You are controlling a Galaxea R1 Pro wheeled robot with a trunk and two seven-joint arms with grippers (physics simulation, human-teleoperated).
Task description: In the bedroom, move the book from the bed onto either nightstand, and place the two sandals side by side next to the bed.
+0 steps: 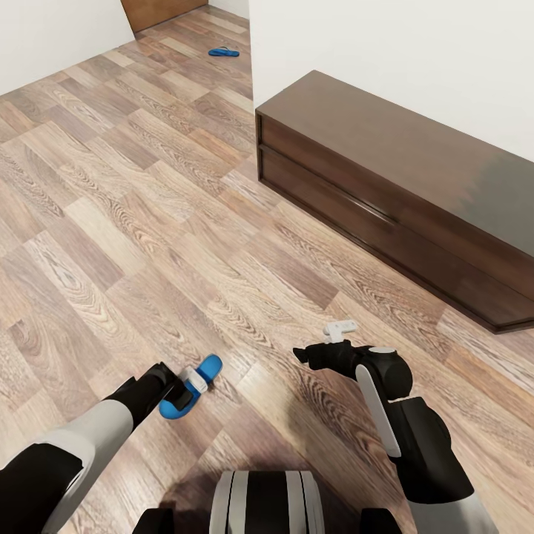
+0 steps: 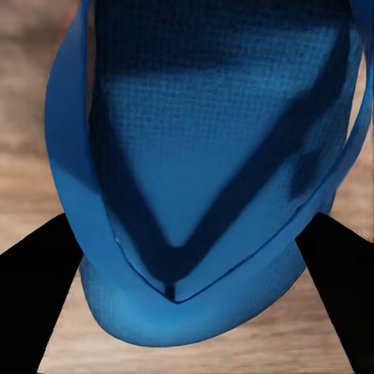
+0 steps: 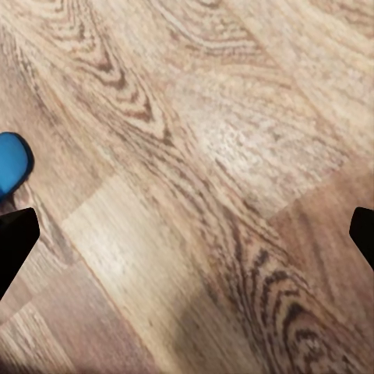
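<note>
Our left claw is clenched on one of the blue sandals, holding it above the wood-plank floor; in the left wrist view this held sandal lies between the two dark fingers, its straps meeting in a V close to the camera. Our right claw hangs released over bare planks, holding nothing, and its fingertips stand wide apart at the edges of the right wrist view, where a bit of blue peeks in at one side. The relation that matters for us now: the second sandal lies far ahead on the floor, well apart from both claws, past the corner of the white wall, with its long axis running roughly across our view. We judge the left arm the nearer to it, but that arm is occupied, so the free right claw looks the likelier one for picking it up once we have driven closer. The long low dark cabinet stands against the wall on our right. We see no bed, book or nightstand from here. We can read no brand, label or writing on the sandals or the furniture.
</note>
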